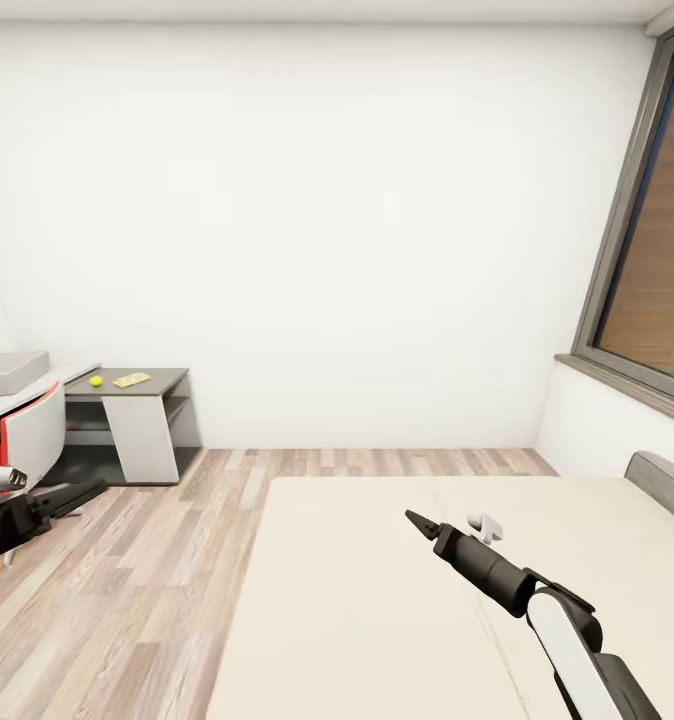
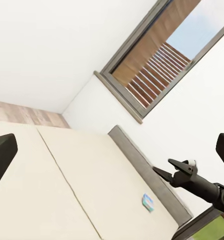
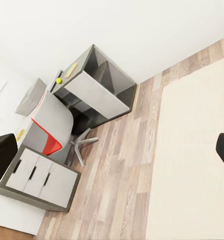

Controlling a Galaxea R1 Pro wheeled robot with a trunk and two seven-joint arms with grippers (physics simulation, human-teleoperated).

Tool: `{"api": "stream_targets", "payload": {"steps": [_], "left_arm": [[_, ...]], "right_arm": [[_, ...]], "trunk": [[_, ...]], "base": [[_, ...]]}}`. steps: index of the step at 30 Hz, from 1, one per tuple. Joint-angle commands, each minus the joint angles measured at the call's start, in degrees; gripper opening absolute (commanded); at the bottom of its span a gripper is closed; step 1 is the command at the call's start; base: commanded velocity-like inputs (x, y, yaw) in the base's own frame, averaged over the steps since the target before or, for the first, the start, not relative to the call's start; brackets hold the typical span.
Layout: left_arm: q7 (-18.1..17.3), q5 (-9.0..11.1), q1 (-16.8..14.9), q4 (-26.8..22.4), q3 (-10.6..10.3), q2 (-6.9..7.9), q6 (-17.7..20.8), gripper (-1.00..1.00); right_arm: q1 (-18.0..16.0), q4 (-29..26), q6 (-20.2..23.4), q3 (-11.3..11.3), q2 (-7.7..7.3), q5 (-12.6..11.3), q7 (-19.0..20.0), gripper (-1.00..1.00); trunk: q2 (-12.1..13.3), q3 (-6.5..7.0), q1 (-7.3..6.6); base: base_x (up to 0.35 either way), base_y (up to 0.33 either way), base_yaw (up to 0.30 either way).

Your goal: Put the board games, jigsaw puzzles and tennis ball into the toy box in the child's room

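In the child's room, white-walled and plank-floored, we note the bed (image 1: pixel 377 600): a broad, flat beige mattress, matte and bare, with a grey padded headboard (image 1: pixel 665 482) at its far right corner. In the left wrist view a small blue printed board game (image 2: pixel 148 202) lies flat on the mattress close to the headboard. At the far left stands the table (image 1: pixel 17 395), a smooth pale top joined to a lower dark grey side unit (image 1: pixel 157 385) with white slab legs. On that unit sit the tennis ball (image 1: pixel 96 381), small, round and yellow-green, and just beside it a thin flat yellowish rectangle (image 1: pixel 131 380), too small for us to tell its print. The toy box (image 1: pixel 12 372), a shallow grey tray with sloping sides, rests on the pale top. A red and white chair (image 1: pixel 32 435) is tucked against the table.

Our right arm reaches forward over the mattress, white forearm and black wrist; the right gripper (image 1: pixel 422 523) ends in a dark pointed tip above the bed, holding nothing. In the right wrist view its fingers sit at opposite frame edges, spread wide. Our left gripper (image 1: pixel 77 493) extends low over the floor near the chair, likewise spread wide and empty.
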Motion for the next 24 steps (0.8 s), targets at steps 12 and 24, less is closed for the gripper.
{"api": "stream_targets", "payload": {"steps": [12, 24], "left_arm": [[-0.29, -0.12, -0.03, -0.01, 0.00, -0.04, 0.61, 1.00], [-0.29, -0.12, -0.03, -0.01, 0.00, -0.05, 0.61, 1.00]], "right_arm": [[-0.02, 0.01, 0.16, 0.01, -0.03, -0.07, 0.09, 1.00], [-0.02, 0.01, 0.16, 0.01, -0.03, -0.07, 0.09, 1.00]], "trunk": [[-0.05, -0.03, 0.02], [-0.05, -0.03, 0.02]], "base": [[0.000, -0.297, 0.000], [0.000, -0.297, 0.000]]}}
